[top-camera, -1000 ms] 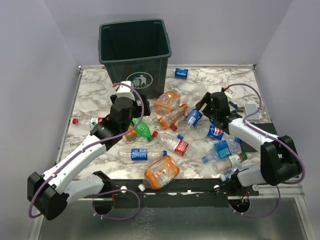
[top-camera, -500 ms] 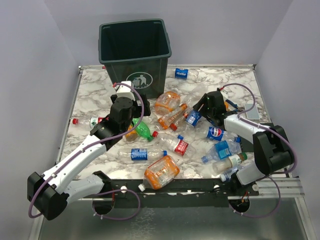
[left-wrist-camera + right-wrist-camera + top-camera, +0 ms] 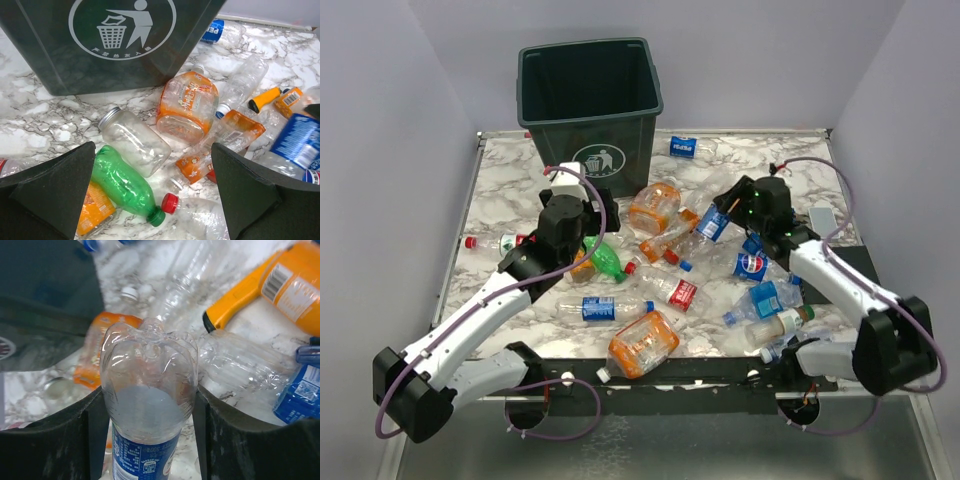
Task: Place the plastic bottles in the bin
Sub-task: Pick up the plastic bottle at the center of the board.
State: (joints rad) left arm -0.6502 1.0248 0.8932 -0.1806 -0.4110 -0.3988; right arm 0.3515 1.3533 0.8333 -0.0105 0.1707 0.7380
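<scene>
Clear plastic, blue label: the held bottle (image 3: 147,390) is clamped in my right pincer (image 3: 147,410), fingers (image 3: 95,440) pressed on both its sides. Its long axis slants down from the pincer, lobed base up at the fingers, label end down and away from it. Seen from above, it sits over the right-middle of the heap, cap end aimed at the heap's centre.

Room: the bin (image 3: 592,140) stands at the far edge, left of centre, well apart from the held bottle. Between them lie an orange-tinted bottle (image 3: 655,205) and a strip of the marble table (image 3: 760,160). Below the held bottle are an orange cylinder (image 3: 235,300) and more clear bottles, packed close. A lone bottle (image 3: 685,147) with a blue label lies near the far edge, right of the bin. A red-capped bottle (image 3: 495,242) lies by the left edge.

My left pincer (image 3: 150,155) is spread wide, holding nothing, over a green bottle (image 3: 122,185). That one lies diagonally, cap toward the lower right of the wrist view, with a clear jar (image 3: 135,142) just beside it. The bin's front wall, white litter symbol on it, is close ahead.

Bin: upright, top open. From above only its dark inner walls show.
</scene>
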